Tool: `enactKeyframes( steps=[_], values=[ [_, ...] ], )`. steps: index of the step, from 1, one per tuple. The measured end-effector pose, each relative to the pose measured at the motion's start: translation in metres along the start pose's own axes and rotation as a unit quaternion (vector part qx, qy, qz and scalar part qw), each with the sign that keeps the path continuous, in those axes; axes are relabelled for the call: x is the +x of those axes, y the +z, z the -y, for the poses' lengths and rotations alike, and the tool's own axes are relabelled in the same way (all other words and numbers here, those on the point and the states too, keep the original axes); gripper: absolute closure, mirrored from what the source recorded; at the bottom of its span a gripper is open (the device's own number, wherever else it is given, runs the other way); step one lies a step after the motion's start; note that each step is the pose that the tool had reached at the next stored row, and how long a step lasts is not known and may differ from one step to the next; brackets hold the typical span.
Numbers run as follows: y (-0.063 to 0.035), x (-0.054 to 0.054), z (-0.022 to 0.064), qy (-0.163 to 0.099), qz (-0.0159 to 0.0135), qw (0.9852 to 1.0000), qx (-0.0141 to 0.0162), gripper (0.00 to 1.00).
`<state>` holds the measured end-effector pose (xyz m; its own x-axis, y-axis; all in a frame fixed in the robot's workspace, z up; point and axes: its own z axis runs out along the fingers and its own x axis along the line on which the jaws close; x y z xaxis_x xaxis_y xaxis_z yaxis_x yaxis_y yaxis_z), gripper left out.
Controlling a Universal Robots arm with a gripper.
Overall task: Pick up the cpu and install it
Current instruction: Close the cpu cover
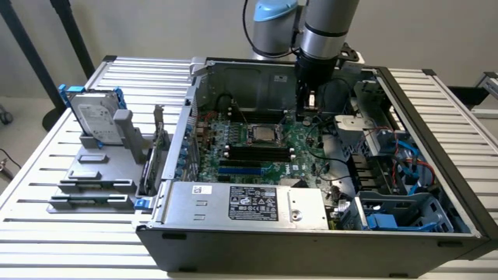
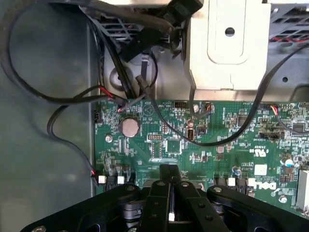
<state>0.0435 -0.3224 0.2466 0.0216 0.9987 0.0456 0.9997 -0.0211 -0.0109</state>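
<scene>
Presently the end effector (image 1: 309,115) is seen shut on nothing over the motherboard (image 1: 257,160); the cpu (image 1: 262,133), judged light, rigid and fragile, is best gripped by opposite edges.

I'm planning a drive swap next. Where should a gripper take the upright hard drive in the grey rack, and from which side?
Probably its free top end, from above, jaws across the broad faces: the hard drive stands upright, its lower end seated in the grey rack, blue brackets along its edges.
</scene>
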Motion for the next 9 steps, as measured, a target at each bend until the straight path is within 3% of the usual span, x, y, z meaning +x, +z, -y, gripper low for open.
enactKeyframes(
  steps=[6, 8, 9],
  values=[
    [0.0001, 0.000, 0.0116, 0.000, -0.0051, 0.9998, 0.0197, 0.89],
    [0.0002, 0.000, 0.0152, 0.001, -0.0059, 0.9996, 0.0287, 0.89],
    [0.0002, -0.001, 0.0170, 0.001, -0.0058, 0.9994, 0.0353, 0.89]
  ],
)
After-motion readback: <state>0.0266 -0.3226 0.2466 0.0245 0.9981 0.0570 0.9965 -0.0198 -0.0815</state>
